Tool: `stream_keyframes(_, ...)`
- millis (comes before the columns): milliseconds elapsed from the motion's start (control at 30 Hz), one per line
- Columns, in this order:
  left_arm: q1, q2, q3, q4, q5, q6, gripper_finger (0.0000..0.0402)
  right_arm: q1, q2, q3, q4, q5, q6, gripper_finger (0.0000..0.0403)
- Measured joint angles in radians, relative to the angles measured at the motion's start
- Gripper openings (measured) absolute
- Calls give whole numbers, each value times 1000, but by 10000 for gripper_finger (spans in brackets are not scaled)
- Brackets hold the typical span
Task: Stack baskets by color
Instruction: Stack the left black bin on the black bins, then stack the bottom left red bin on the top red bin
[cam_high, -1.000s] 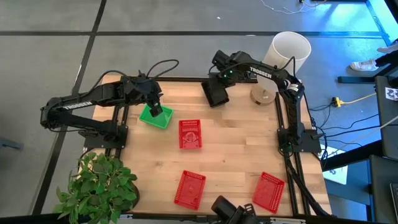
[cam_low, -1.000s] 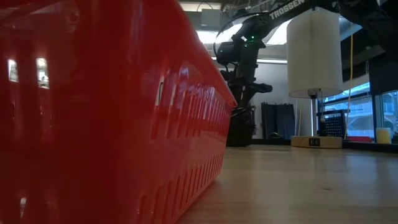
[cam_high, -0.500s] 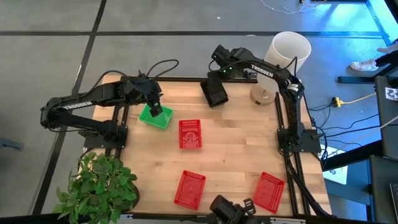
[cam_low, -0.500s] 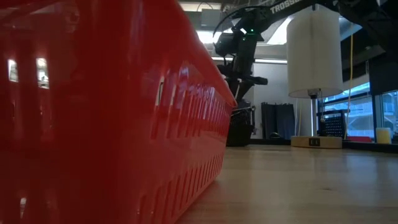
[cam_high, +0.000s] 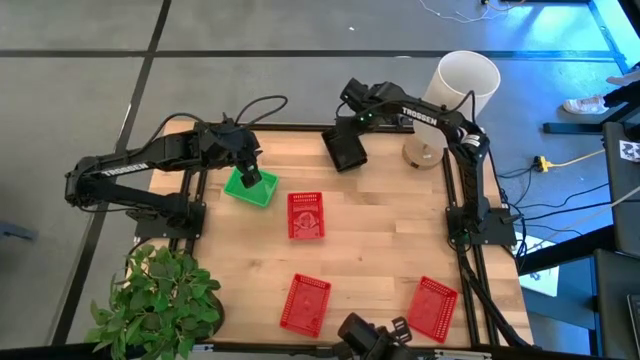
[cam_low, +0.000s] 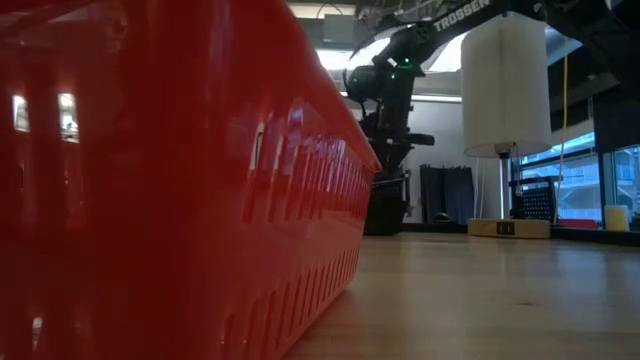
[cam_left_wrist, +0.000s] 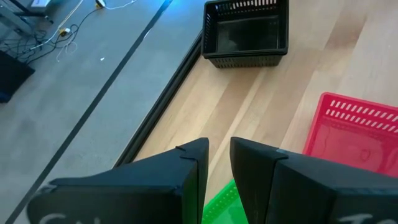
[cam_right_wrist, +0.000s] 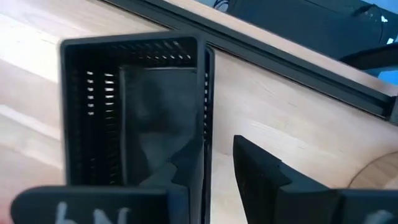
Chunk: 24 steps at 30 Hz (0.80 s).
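Note:
A green basket (cam_high: 240, 190) sits at the table's far left with my left gripper (cam_high: 250, 178) slightly open well above it. At the far edge is a black basket (cam_high: 346, 152), which shows a doubled rim on one side in the right wrist view (cam_right_wrist: 124, 112). My right gripper (cam_high: 350, 128) comes down on it from above. Three red baskets lie apart on the table: one mid-table (cam_high: 306, 214), and two near the front, one (cam_high: 305, 303) left of the other (cam_high: 432, 307). One of them fills the low view (cam_low: 180, 180). My left gripper holds nothing between its two fingers, slanting down from the table's left side. Only a strip of green shows between them. The green basket rests on the table. My right gripper has one finger inside the black basket and one finger (cam_right_wrist: 261, 171) outside, astride its long side wall (cam_right_wrist: 205, 124). The fingers point steeply down. The gripper's own body hides the place of contact. In the low view the basket (cam_low: 385, 205) seems to reach the table.
A tall white lamp shade (cam_high: 467, 80) and its round wooden base (cam_high: 425, 153) stand at the far right corner. A potted plant (cam_high: 160, 300) is beside the near left corner. A dark camera mount (cam_high: 370, 338) sits at the near edge. Bare wood lies between the red baskets.
My right gripper has risen a little and tipped, then come back down to about where it was, still at the black basket's wall. The black basket has stayed in its place at the far edge.

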Motion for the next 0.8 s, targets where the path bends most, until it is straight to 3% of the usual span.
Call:
stream_keyframes(367,0,0,0,0,0,0,58,0,0,-108,89,-38,-13,87)
stream_keyframes(600,0,0,0,-4,0,0,58,41,0,107,-82,-28,-159,87)
stream_keyframes(800,0,0,0,-23,32,0,58,176,-1,303,-276,85,-307,87)
